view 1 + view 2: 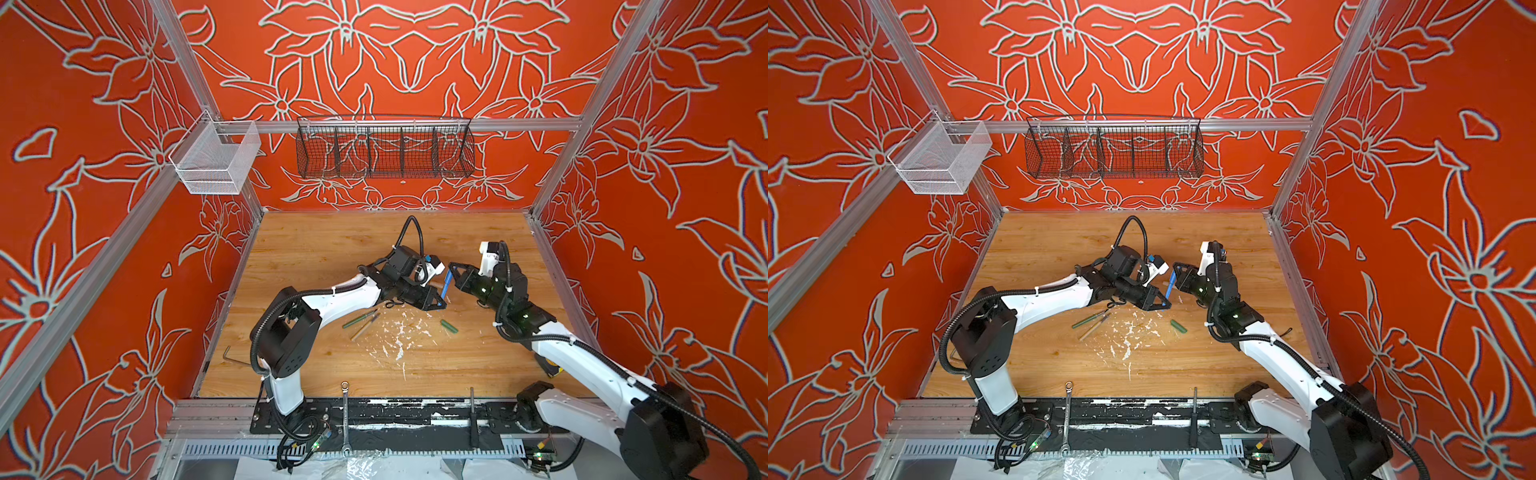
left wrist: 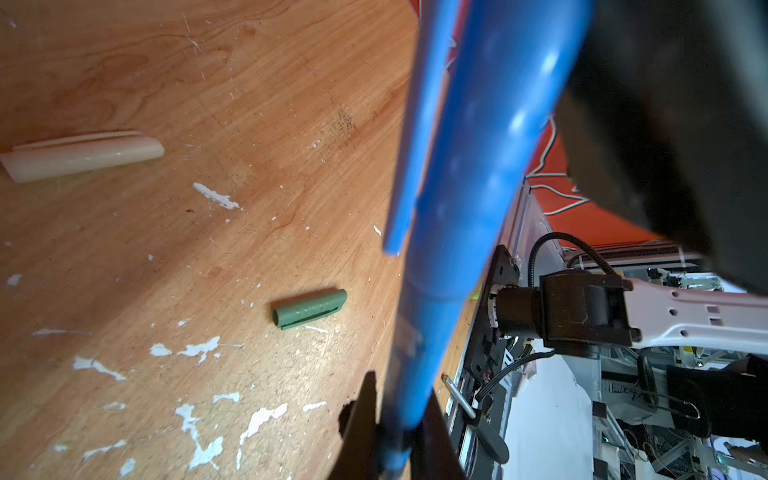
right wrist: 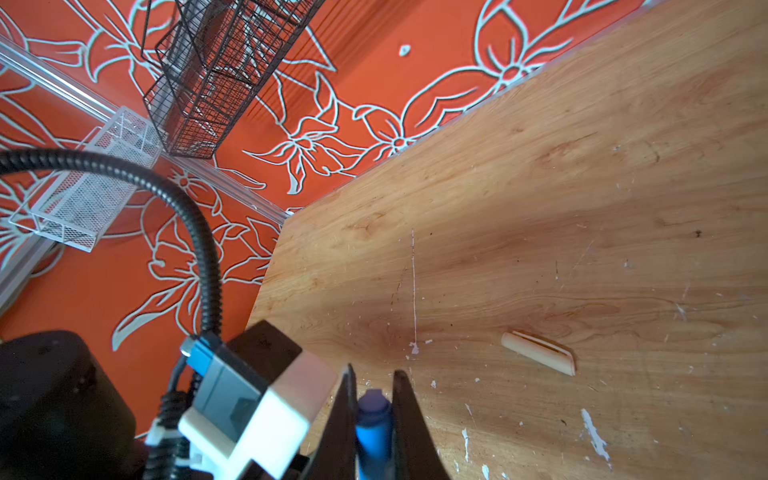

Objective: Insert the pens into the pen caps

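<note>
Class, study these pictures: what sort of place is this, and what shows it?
Likely a robot test cell: aluminium frame, left arm and right arm based beside a wooden tabletop, patterned red walls.

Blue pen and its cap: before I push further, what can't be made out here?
- Tip of the blue pen: covered by the blue cap; how far it is seated is unclear, the left wrist view is blurred up close.
- Same joint in both top views: too small, crowded between the left hand and right hand.
- Tips of the green pen and tan pen: too small in both top views, absent from wrist views.
</note>
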Robot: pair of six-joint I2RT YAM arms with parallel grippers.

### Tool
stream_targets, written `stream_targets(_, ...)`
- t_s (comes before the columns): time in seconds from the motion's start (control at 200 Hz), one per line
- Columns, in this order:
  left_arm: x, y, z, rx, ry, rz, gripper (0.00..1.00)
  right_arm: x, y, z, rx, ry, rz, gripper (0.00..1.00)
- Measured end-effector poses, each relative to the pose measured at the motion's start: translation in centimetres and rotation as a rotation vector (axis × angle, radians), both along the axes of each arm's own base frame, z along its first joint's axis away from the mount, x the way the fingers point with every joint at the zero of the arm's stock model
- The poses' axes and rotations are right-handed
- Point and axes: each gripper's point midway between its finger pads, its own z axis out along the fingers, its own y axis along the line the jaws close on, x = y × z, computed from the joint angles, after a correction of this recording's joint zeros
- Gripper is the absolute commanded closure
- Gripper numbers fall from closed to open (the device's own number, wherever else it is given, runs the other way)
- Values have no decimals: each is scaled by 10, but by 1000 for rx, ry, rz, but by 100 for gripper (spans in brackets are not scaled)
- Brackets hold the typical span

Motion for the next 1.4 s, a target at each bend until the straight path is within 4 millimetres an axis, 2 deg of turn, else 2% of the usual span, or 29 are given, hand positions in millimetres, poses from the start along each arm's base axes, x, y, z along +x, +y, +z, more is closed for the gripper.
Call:
stream_targets(0.325,5,-5,5,10,-8,-16,100,-8,-8,-6,24,11,-49,100)
stream_targets(0.425,8,-6,7,1,-17,-12,100,-13,-8,-11,9,36,-49,100)
stream_targets(0.49,15,-4,11,-9,-27,8,100,-19,-8,-21,-23,70,-42,100)
stream_targets(0.555,48,8,19,-8,-92,115,100,-34,0,-39,-44,147,19,100)
stream_targets(0.575,62,14,23,-10,-121,158,100,-39,5,-42,-46,163,50,100)
stream_targets(0.635,87,31,28,-5,-172,236,100,-53,18,-46,-53,193,129,100)
stream_targets(0.69,99,42,32,0,-204,284,100,-58,21,-46,-60,209,157,100)
stream_targets(0.721,100,43,32,2,-217,291,100,-58,21,-44,-65,211,165,100)
stream_targets(0.881,61,35,20,17,-201,241,100,-47,15,-12,-58,151,164,100)
stream_targets(0.941,45,38,13,26,-182,225,84,-41,10,-1,-55,125,156,100)
stream_targets(1.011,29,48,6,39,-170,218,56,-36,5,9,-51,104,144,100)
stream_targets(1.071,16,55,6,33,-167,212,45,-33,1,11,-49,100,139,100)
stream_targets(1.161,-5,60,14,12,-180,183,42,-31,-2,9,-45,109,141,100)
stream_targets(1.281,-30,51,26,-24,-213,114,41,-30,3,3,-29,132,174,100)
stream_targets(1.401,-44,47,19,-35,-215,75,41,-30,11,3,-2,140,211,100)
